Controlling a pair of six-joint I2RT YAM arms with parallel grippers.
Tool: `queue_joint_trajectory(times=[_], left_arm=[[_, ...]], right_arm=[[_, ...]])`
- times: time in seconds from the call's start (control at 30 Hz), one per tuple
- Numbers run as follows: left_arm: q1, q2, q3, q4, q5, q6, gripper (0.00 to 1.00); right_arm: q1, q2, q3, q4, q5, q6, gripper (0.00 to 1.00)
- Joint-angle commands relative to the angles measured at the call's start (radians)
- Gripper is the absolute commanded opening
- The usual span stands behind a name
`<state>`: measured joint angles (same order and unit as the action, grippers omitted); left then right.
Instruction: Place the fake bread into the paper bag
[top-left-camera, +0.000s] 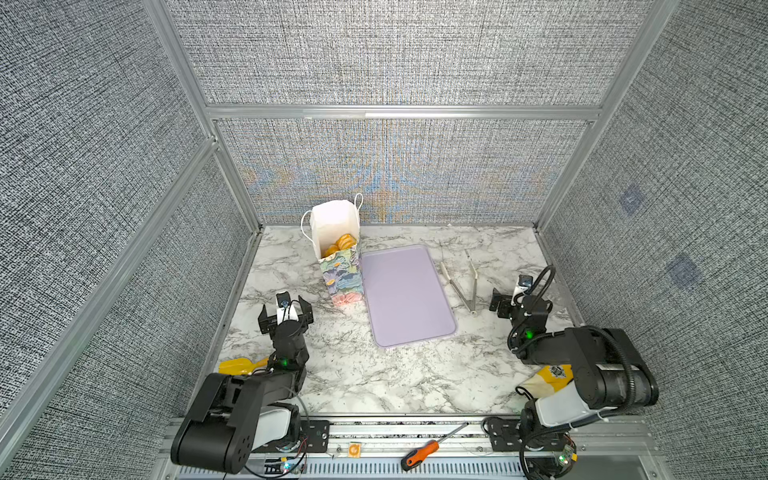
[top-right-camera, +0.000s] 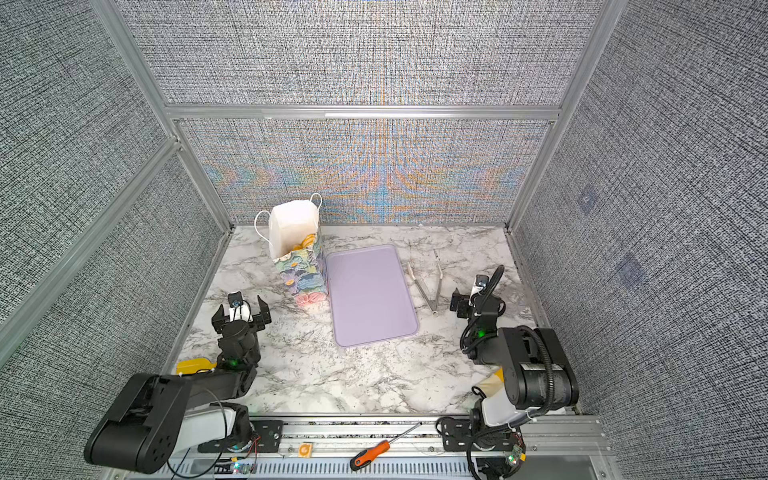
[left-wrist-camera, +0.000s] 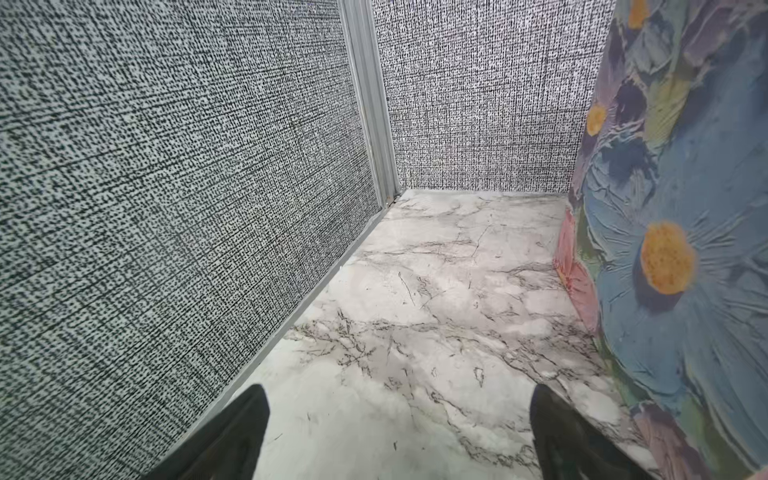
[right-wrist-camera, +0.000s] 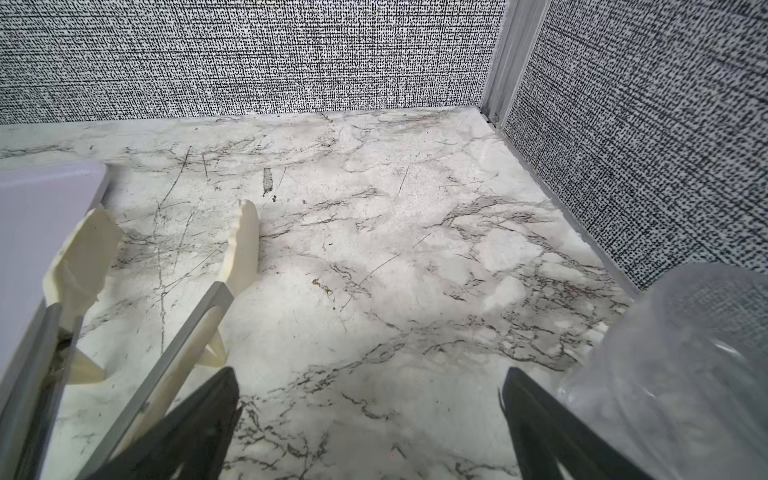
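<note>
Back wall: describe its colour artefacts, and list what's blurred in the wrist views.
Both top views: rainbow moiré ripples across the back wall; right wrist view: a translucent object near the lens is blurred; left wrist view: the paper bag looks sharp.

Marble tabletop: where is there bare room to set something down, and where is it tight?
Widest bare marble tabletop: between left arm and right arm, in front of the lilac tray, itself empty. Smaller patches: left of the paper bag, and the back-right corner beyond the tongs. Tight: bag beside tray; tongs between tray and right gripper.
</note>
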<state>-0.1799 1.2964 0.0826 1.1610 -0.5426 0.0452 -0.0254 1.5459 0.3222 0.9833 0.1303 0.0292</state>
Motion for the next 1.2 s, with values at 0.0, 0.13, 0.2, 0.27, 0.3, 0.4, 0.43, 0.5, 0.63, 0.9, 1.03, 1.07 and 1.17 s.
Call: queue_joint_trajectory(times=[0.0, 0.13, 0.2, 0.27, 0.3, 0.4, 0.43, 0.5, 0.63, 0.9, 1.03, 1.07, 1.17], left_arm=[[0.019, 0.053, -0.005, 0.217, 0.064, 0.012, 0.99], [0.052, 0.107, -0.006, 0.256, 0.136, -0.016, 0.99], [0.066, 0.141, -0.012, 0.304, 0.176, -0.024, 0.99], [0.075, 0.186, -0.015, 0.344, 0.226, -0.023, 0.99], [0.078, 0.22, -0.015, 0.373, 0.245, -0.019, 1.0], [0.08, 0.259, 0.007, 0.364, 0.268, -0.003, 0.99], [0.082, 0.227, 0.033, 0.27, 0.264, -0.026, 0.99], [0.097, 0.233, 0.081, 0.192, 0.282, -0.036, 1.0], [0.109, 0.239, 0.077, 0.209, 0.305, -0.033, 0.99], [0.108, 0.239, 0.075, 0.213, 0.303, -0.031, 0.99], [0.109, 0.239, 0.076, 0.214, 0.304, -0.031, 0.99], [0.109, 0.241, 0.077, 0.214, 0.304, -0.031, 0.99], [0.109, 0.24, 0.077, 0.212, 0.304, -0.031, 0.99]], right_arm=[[-0.001, -0.002, -0.001, 0.04, -0.001, 0.013, 0.99], [-0.001, 0.0, 0.0, 0.04, -0.001, 0.013, 0.99], [-0.001, -0.001, -0.001, 0.04, -0.001, 0.014, 0.99], [-0.002, 0.0, -0.001, 0.04, -0.003, 0.014, 0.99], [-0.001, 0.0, 0.001, 0.04, -0.002, 0.014, 0.99], [-0.001, 0.0, 0.001, 0.04, -0.003, 0.014, 0.99], [-0.001, 0.0, 0.0, 0.04, -0.003, 0.014, 0.99], [-0.002, 0.0, 0.001, 0.04, -0.003, 0.015, 0.99], [-0.002, 0.0, 0.0, 0.04, -0.003, 0.015, 0.99], [-0.001, -0.001, -0.001, 0.04, -0.003, 0.014, 0.99], [-0.002, -0.001, 0.0, 0.04, -0.003, 0.014, 1.0], [-0.002, -0.001, 0.0, 0.04, -0.002, 0.014, 0.99], [-0.001, -0.002, 0.0, 0.04, -0.003, 0.014, 0.99]])
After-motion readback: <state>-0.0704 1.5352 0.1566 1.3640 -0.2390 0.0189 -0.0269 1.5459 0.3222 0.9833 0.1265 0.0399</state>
